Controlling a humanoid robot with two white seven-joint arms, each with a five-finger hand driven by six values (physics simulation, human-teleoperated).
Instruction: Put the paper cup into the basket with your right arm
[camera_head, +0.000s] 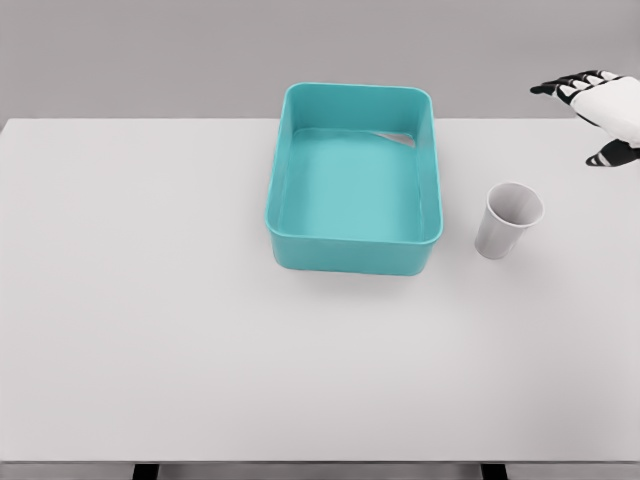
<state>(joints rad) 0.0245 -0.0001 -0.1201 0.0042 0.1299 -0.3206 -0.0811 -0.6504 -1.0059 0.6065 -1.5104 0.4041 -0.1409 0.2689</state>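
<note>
While the white table (150, 300) stretches bare toward its near and left edges, the teal basket (352, 255) sits near the far edge, centre. Just right of it stands the paper cup (508, 220), upright, apart from the basket wall. The right hand (600, 110) hovers beyond and right of the cup, fingers spread, holding nothing.

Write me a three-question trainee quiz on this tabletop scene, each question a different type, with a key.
1. True or false: the paper cup stands upright on the table.
2. The cup sits on which side of the teal basket in the head view? A) left B) right C) inside it
3. Fill in: the right hand, fingers spread, holds ____.

Key: 1 true; 2 B; 3 nothing
</note>
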